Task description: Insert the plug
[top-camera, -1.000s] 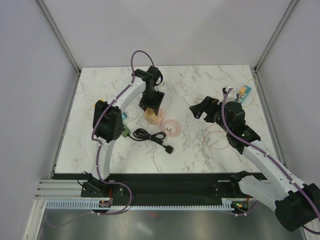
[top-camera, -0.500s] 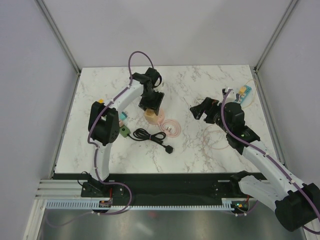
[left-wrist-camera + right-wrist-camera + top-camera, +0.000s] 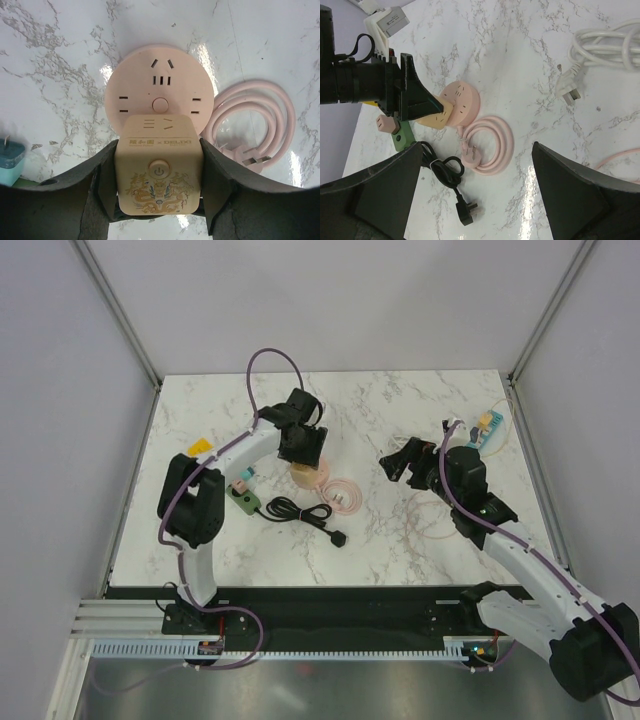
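My left gripper is shut on a beige cube socket adapter with a power button and a gold dragon print. The jaws press on its two sides. The cube is held over the near edge of a round pink power strip lying on the marble table; whether they touch does not show. The strip's pink cable coil and its plug lie beside it. In the right wrist view the cube overlaps the strip. My right gripper is open and empty, above the table to the right of the coil.
A black cable with its plug lies in front of the strip. A green adapter and a small pink one sit to its left, with a teal plug close by. A white cable and boxes lie at the far right.
My left arm's elbow has swung left and toward the near edge while the gripper stays over the strip with the cube. My right arm has barely moved.
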Action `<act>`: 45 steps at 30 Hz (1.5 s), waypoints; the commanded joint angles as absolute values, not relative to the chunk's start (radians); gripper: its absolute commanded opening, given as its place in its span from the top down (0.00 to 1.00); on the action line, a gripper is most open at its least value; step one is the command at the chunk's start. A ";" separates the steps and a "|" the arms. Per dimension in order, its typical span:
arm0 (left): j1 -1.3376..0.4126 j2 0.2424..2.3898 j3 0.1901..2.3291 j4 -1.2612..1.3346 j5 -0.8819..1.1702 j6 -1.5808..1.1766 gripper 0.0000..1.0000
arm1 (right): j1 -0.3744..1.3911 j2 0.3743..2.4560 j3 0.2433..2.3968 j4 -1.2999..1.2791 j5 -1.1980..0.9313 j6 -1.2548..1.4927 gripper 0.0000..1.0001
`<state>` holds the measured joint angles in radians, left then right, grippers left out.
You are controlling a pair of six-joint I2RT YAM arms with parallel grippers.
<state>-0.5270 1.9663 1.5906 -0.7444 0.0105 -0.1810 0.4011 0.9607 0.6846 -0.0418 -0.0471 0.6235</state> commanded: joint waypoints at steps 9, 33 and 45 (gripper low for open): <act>-0.612 2.028 1.358 -0.690 -0.038 -0.324 0.98 | 0.397 0.994 0.703 -0.006 -0.043 0.617 0.02; -0.615 1.983 1.569 -0.822 -0.041 -0.219 0.27 | 0.397 0.940 0.719 -0.052 -0.012 0.634 0.02; -0.615 1.913 1.704 -0.900 -0.083 -0.184 0.22 | 0.397 0.948 0.758 -0.071 -0.012 0.611 0.02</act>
